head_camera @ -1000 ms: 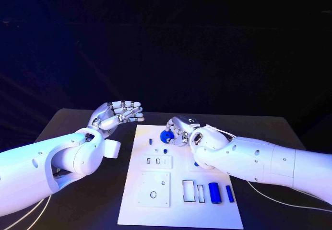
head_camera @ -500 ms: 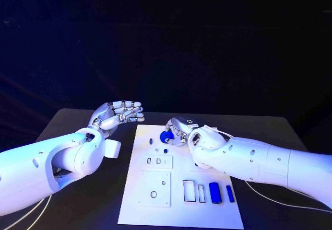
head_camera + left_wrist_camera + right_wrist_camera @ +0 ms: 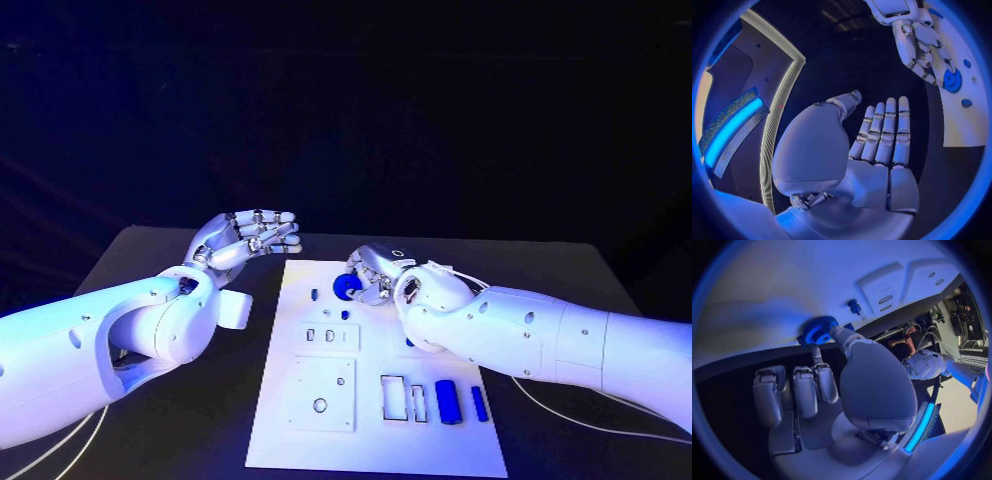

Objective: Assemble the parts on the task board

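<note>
Barely anything has moved since the earlier frames: my right arm has crept a touch along the far end of the task board (image 3: 281,440), and the blue gear (image 3: 348,286) sits in the same spot as before. Left arm hasn't shifted at all. Biggest to smallest: task board lies in the middle of the black table (image 3: 159,260), long axis running away from me. Right hand (image 3: 378,272) is over the board's far end, thumb and fingers curled in around the blue gear (image 3: 819,330); the right wrist view shows the thumb tip touching the gear's toothed rim, so I call it pinched, gear low against the board. Can't tell if it is fully seated on its post. Left hand (image 3: 242,239) is raised off the table just beside the board's far left corner, palm up, fingers together and lightly bent, holding nothing; the left wrist view confirms an empty palm (image 3: 873,150). Near end of the board holds two blue cylinders (image 3: 447,401) lying next to empty rectangular slots, untouched. My read: gear placement is in its slow seating stage, most parts not yet assembled.
</note>
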{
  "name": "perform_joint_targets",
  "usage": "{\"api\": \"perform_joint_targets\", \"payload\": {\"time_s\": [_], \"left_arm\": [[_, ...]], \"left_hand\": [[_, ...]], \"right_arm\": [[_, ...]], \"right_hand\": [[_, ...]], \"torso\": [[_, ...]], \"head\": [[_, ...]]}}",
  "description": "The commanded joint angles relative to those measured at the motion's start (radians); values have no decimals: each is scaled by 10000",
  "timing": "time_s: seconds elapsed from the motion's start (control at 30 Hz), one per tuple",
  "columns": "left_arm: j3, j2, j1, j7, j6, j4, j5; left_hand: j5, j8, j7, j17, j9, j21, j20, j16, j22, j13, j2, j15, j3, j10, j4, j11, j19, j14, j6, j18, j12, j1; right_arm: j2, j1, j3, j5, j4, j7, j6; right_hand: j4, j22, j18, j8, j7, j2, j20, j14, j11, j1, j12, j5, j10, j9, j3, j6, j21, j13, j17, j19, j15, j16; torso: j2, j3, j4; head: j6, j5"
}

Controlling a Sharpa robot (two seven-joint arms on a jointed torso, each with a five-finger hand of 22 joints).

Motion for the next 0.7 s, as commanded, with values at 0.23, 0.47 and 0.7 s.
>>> {"api": "perform_joint_targets", "payload": {"time_s": [0.23,0.47,0.7], "left_arm": [[8,-2,16,35,165,22,22],[8,-11,16,37,157,30,22],[8,-21,16,37,145,32,22]], "left_hand": [[-42,-37,219,11,12,31,4,-72,13,11,77,-20,-5,28,-43,57,4,-73,-48,32,-27,-5],[-42,-37,219,11,12,31,4,-72,13,11,77,-20,-5,28,-43,57,4,-73,-48,32,-27,-5],[-41,-46,223,18,12,37,5,-80,14,9,85,-17,-12,20,-40,61,-3,-80,-53,31,-32,-21]], "right_arm": [[-75,-14,-16,325,91,175,496],[-127,-25,-24,408,69,129,674],[-180,-29,-29,441,57,41,777]], "right_hand": [[740,2588,-129,-219,-28,469,73,861,30,-655,60,509,98,29,-1153,72,53,1243,1801,1013,66,52],[824,2627,-141,-188,-57,547,63,877,7,-668,147,537,177,60,-1188,199,86,1332,1868,1047,51,74],[922,2627,-141,-172,-80,607,49,882,-13,-721,163,586,194,81,-1205,287,86,1349,1886,1047,34,81]], "torso": [[8,1,-4],[3,-4,-5],[0,-4,12]], "head": [[12,-16],[19,-44],[23,-55]]}}
